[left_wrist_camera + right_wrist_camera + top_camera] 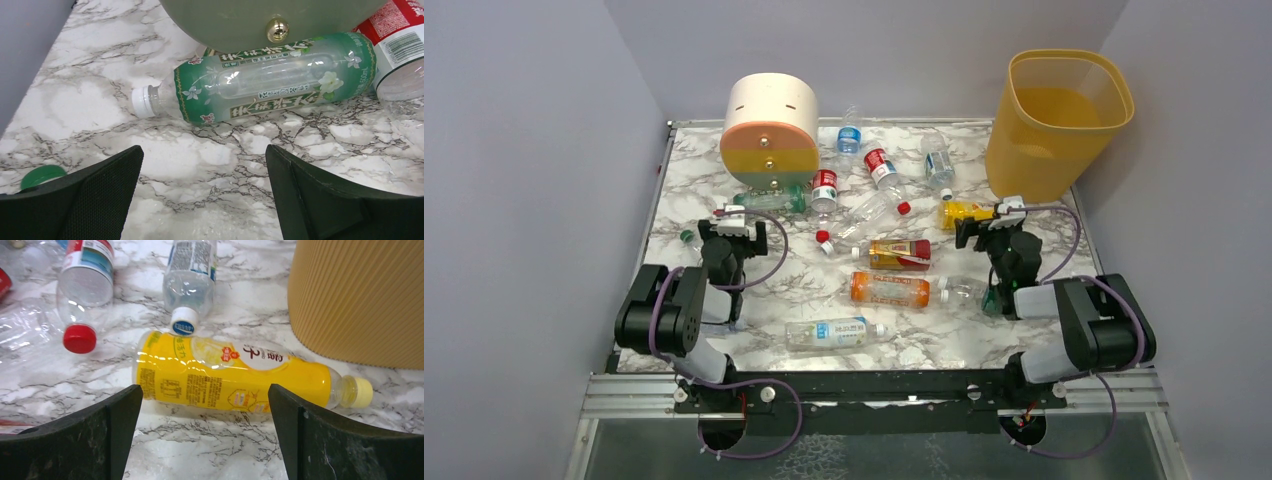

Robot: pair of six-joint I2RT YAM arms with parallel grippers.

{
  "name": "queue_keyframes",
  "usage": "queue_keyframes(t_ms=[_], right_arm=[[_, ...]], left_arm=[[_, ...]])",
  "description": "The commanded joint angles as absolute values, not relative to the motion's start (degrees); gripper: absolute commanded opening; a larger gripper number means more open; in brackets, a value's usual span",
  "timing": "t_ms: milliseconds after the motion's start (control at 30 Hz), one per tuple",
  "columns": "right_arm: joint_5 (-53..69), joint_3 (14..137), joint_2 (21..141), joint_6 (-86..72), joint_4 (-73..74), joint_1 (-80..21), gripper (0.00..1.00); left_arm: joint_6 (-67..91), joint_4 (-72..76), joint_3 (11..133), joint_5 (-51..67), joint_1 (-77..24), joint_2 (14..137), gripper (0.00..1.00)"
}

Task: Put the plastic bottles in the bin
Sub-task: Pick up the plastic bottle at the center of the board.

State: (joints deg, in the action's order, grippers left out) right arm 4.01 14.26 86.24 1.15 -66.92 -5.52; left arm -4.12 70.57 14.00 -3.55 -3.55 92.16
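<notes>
Several plastic bottles lie scattered on the marble table [694, 180]. The yellow-orange bin [1056, 125] stands at the far right corner. My left gripper [734, 232] is open and empty, low over the table [215, 150]; its midpoint [204, 152] is just short of a green-labelled bottle [280, 77] lying on its side. My right gripper [986, 230] is open too [205, 390], with a yellow bottle [235, 372] lying crosswise just beyond its fingertips, beside the bin's ribbed wall [360, 300]. An orange bottle [889, 289] and a clear one [834, 332] lie nearer the arms.
A round cream, orange, yellow and green drawer unit [770, 125] stands at the back left, directly over the green-labelled bottle. A clear bottle with a green cap [42, 176] lies left of my left fingers. Grey walls close in on three sides.
</notes>
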Motion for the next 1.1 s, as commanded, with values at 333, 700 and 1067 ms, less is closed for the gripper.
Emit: queue_keyframes(t_ms=[333, 700, 1067], right_arm=[[18.3, 21.8, 63.5, -2.1, -39.5, -5.6, 0.99], [24.3, 32.7, 45.1, -11.5, -15.3, -5.6, 0.99], [23.9, 46.3, 47.5, -16.0, 7.2, -5.6, 0.99]], left_arm=[[3.4, 41.0, 19.1, -2.4, -7.0, 59.5, 0.99], [24.2, 21.9, 22.7, 13.4, -7.4, 39.4, 0.99], [41.3, 7.0, 24.5, 16.5, -7.4, 33.7, 0.99]])
